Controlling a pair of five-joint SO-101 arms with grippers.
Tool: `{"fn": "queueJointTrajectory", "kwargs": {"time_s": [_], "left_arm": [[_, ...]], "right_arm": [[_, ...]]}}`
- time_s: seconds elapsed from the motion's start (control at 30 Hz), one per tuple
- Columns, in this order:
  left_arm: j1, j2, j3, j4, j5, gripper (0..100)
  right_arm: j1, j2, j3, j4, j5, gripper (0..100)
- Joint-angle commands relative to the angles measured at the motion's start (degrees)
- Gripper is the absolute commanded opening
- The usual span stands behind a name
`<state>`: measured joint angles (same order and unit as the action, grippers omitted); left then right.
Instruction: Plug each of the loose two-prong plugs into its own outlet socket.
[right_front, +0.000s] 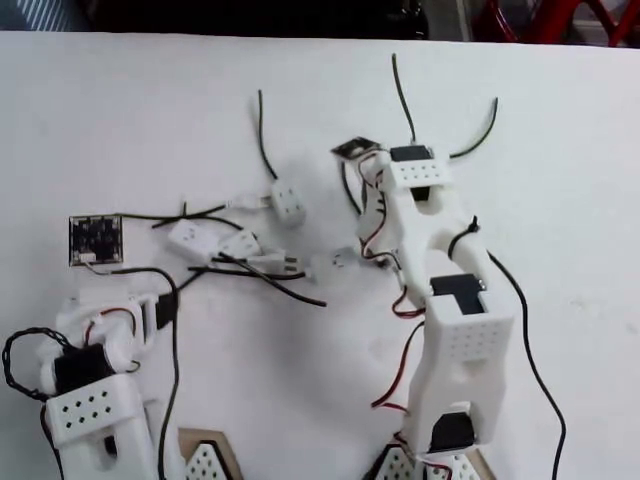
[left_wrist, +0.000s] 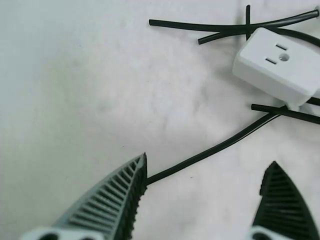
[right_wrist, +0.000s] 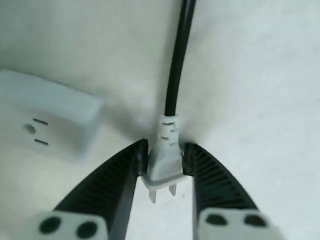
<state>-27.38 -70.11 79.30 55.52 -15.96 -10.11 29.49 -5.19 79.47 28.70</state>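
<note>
White table (right_front: 120, 120). The right gripper (right_wrist: 165, 148) clamps a two-prong plug (right_wrist: 163, 167), prongs bare, an outlet socket (right_wrist: 45, 122) just beside; the left gripper (left_wrist: 209, 159), near left, gapes wide over a cord (left_wrist: 210, 150). Step judged carry-to-socket: next, line prongs with slots, push square.

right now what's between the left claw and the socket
Left wrist view: a long black cord lies on the table between the left claw and socket, another cord end beside the socket.
</note>
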Motion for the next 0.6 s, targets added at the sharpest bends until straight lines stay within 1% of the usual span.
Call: {"fn": "queueJointTrajectory", "kwargs": {"time_s": [0.0,0.17,0.57], "left_arm": [[-0.31,-0.92,-0.09,-1.23,0.35,35],[-0.31,-0.92,-0.09,-1.23,0.35,35],[-0.31,-0.92,-0.09,-1.23,0.35,35]], "right_arm": [[1.36,-3.47,-0.35,-1.63,-0.62,9.6],[1.54,-5.67,-0.35,1.54,-0.79,14.4],[3.30,-9.01,-0.09,0.48,-0.35,14.5]]}}
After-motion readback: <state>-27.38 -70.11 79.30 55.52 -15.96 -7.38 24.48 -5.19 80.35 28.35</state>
